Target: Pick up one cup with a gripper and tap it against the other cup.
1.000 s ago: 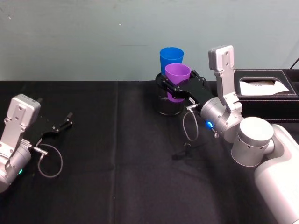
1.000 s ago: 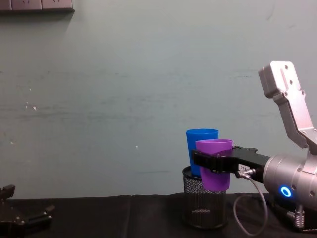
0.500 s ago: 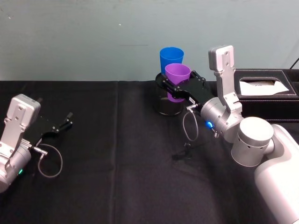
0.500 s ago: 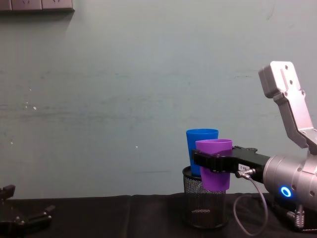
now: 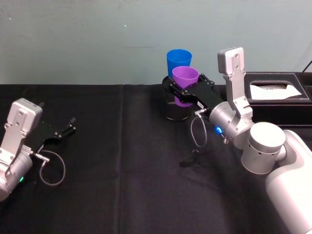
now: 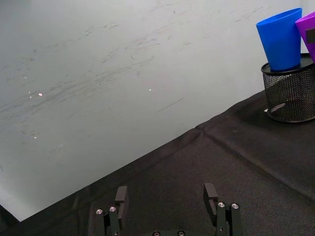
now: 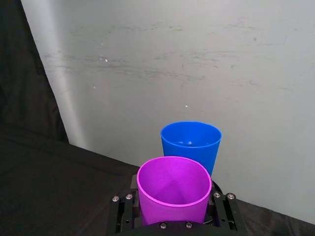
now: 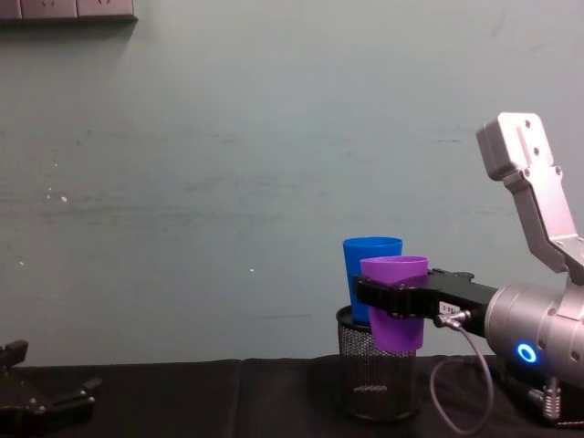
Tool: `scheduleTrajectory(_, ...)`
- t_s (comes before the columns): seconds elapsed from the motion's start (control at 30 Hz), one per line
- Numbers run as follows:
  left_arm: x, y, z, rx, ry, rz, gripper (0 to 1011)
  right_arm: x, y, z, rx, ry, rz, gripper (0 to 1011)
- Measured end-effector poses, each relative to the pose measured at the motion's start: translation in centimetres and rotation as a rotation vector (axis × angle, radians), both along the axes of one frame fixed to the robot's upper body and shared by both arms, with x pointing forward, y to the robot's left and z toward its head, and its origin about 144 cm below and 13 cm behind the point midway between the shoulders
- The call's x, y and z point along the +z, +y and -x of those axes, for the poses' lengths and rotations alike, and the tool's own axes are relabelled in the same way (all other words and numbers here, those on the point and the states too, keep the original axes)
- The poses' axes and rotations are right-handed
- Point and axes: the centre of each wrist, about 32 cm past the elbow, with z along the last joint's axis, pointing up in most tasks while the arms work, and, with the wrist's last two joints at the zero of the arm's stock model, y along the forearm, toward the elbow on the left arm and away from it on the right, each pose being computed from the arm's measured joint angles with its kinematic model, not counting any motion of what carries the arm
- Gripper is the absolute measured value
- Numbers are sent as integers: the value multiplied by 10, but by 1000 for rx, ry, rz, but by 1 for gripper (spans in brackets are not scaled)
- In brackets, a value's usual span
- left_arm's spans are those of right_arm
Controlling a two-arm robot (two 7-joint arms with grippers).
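Observation:
My right gripper (image 5: 184,93) is shut on the purple cup (image 5: 185,78) and holds it upright in the air. In the chest view the purple cup (image 8: 394,274) hangs in front of the blue cup (image 8: 370,255) and overlaps it. The blue cup (image 5: 178,59) stands on an upturned black mesh pen holder (image 5: 173,112) at the back of the table. In the right wrist view the purple cup (image 7: 172,189) sits between the fingers, with the blue cup (image 7: 191,140) just behind it; I cannot tell whether they touch. My left gripper (image 5: 66,129) rests open at the far left, holding nothing.
A black tissue box (image 5: 273,95) stands at the back right, beside my right arm. A black cloth (image 5: 122,185) covers the table. A pale wall runs close behind the mesh holder (image 8: 374,388). A cable loops under my right wrist (image 5: 197,134).

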Motion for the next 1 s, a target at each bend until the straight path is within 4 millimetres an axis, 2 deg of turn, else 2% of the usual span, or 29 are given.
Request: scheduleTrajectory(1.0,0,0,0,0,0,0,1000,0,0,0,0,0,0,724)
